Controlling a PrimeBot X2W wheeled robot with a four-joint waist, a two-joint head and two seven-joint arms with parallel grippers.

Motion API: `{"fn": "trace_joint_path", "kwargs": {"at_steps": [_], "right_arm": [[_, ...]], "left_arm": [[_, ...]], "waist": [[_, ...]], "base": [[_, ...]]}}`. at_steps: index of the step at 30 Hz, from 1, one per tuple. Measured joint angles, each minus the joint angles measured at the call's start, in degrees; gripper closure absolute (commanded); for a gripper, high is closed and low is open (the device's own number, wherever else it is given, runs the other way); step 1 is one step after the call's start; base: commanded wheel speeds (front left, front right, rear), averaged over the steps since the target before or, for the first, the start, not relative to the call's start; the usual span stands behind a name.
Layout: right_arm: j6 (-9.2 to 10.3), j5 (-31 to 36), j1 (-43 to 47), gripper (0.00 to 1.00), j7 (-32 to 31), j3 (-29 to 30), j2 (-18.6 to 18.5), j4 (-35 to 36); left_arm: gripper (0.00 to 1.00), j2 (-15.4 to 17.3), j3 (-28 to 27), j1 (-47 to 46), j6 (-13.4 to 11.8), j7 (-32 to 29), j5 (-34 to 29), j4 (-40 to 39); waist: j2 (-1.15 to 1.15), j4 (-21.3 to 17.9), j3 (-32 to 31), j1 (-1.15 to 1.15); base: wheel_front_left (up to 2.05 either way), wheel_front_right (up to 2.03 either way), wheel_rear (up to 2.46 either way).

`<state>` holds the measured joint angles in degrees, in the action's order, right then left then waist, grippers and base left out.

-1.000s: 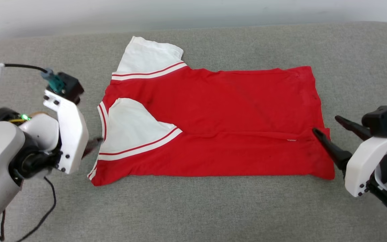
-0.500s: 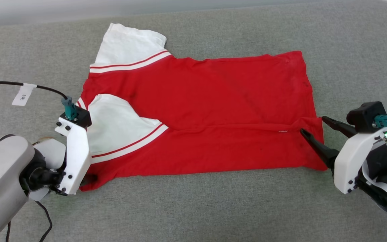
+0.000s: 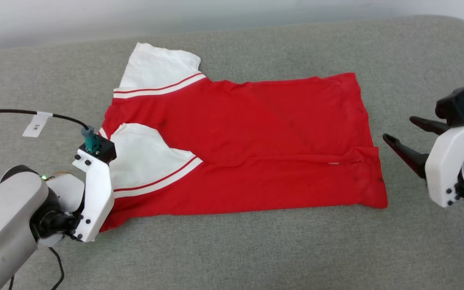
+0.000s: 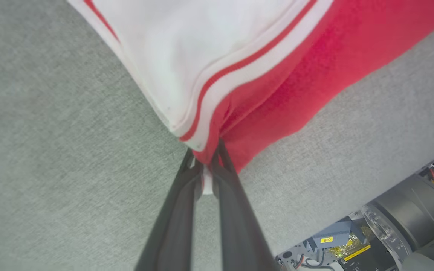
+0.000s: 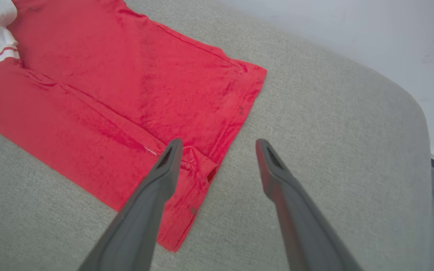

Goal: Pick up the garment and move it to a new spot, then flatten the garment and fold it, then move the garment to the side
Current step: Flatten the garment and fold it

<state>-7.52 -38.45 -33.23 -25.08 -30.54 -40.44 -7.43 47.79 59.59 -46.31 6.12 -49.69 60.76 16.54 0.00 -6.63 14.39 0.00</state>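
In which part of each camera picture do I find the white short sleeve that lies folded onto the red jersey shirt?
Head view: the white short sleeve lies left of centre, on the red jersey shirt.
Left wrist view: top centre, just above the shut left pincer.
Right wrist view: top left corner, cut by the edge.
Shared landmark: the white-and-red striped trim bordering the sleeve.

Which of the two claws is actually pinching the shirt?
The left gripper, shut on the garment at its striped sleeve corner; the right gripper stands open beside the hem.
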Motion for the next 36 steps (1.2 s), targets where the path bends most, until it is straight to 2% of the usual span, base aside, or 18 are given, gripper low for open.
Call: {"fn": "trace_joint_path", "kwargs": {"at_steps": [8, 11, 16, 23, 28, 29, 30, 31, 36], "right_arm": [[-0.01, -7.80, -4.33, 0.00, -20.23, -7.28, -8.23, 3.85], [0.00, -11.00, -4.77, 0.00, -24.94, -8.28, -8.54, 2.82], [0.01, -12.74, -4.93, 0.00, -26.97, -8.34, -5.77, -1.80], [0.02, -12.90, -3.00, 0.00, -23.96, -8.72, 0.77, -9.51], [0.03, -13.32, -2.96, 0.00, -20.82, -9.59, 1.64, -11.47], [0.05, -13.44, -3.05, 0.29, -20.07, -9.92, 1.65, -11.56], [0.11, -13.50, -3.10, 0.95, -19.12, -10.31, 1.64, -11.66], [0.12, -13.57, -3.14, 1.00, -18.16, -10.67, 1.58, -11.69], [0.05, -14.58, -3.26, 1.00, -14.50, -12.83, 0.15, -10.43]], "left_arm": [[1.00, 1.97, 0.14, -0.35, 0.41, 1.04, -1.26, -6.00], [1.00, 2.12, -0.12, -1.01, -0.05, 1.24, -1.74, -7.76], [1.00, 2.03, -0.12, -1.29, -0.68, 1.41, -2.66, -9.89], [1.00, 1.56, 0.00, -2.16, -0.90, 1.40, -3.15, -10.43], [1.00, 0.78, 0.09, -2.21, -0.67, 2.09, -3.09, -9.36], [1.00, 0.70, 0.08, -2.05, -0.65, 2.57, -2.91, -8.98], [1.00, 0.55, 0.03, -1.82, -0.66, 3.04, -2.59, -8.51], [1.00, 0.31, 0.01, -1.51, -0.66, 3.42, -2.45, -8.12], [1.00, 0.07, 0.33, 0.37, -0.55, 4.76, -1.54, -6.78]], "waist": [[0.00, 1.41, -1.01, 0.00], [0.00, 1.97, -0.30, 0.00], [0.00, 2.82, 1.57, 0.00], [0.00, 4.18, 4.62, 0.00], [0.00, 5.08, 5.64, 0.00], [0.00, 5.06, 5.53, 0.00], [0.00, 5.00, 5.29, 0.00], [0.00, 4.94, 4.98, 0.00], [0.00, 4.62, 2.67, 0.00]], "base": [[0.00, 0.00, 0.00], [0.00, 0.00, 0.00], [0.00, 0.00, 0.00], [0.00, 0.00, 0.00], [0.00, 0.00, 0.00], [0.00, 0.00, 0.00], [0.00, 0.00, 0.00], [0.00, 0.00, 0.00], [0.00, 0.00, 0.00]]}}
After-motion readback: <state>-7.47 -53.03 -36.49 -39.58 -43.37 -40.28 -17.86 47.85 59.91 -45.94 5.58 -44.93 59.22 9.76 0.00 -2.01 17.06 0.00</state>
